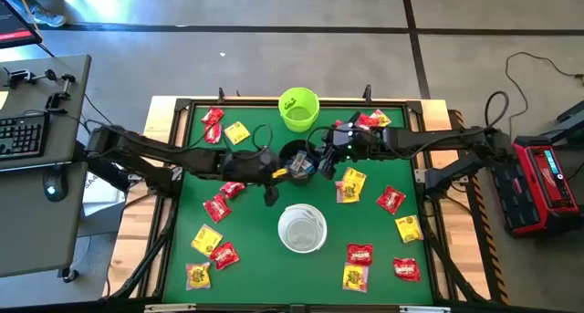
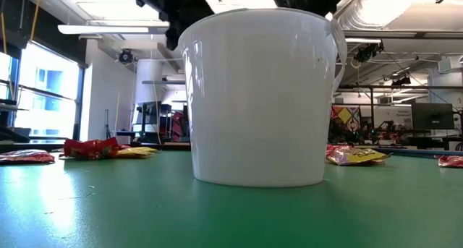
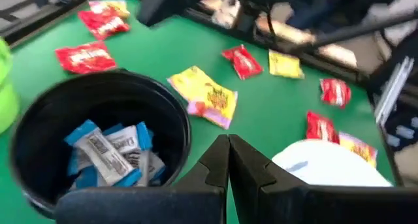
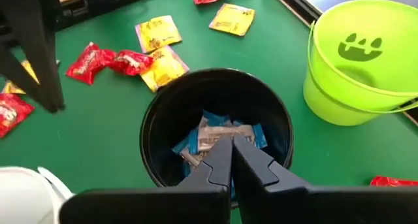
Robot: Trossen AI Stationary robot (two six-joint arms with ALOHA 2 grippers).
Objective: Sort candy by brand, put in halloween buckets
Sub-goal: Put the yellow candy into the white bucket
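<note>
My overhead camera looks straight down and takes in the whole green table, its wooden frame and the floor around it. My table-level camera sits a little way back from the white bucket, which fills the middle of its picture, and faces level across the table into the room behind. The left wrist camera looks past the left hand at the black bucket from close by. The right wrist camera looks down past the right hand into that same bucket, with the lime green bucket beside it. Both wrist views share the black bucket; the overhead shows all three.
</note>
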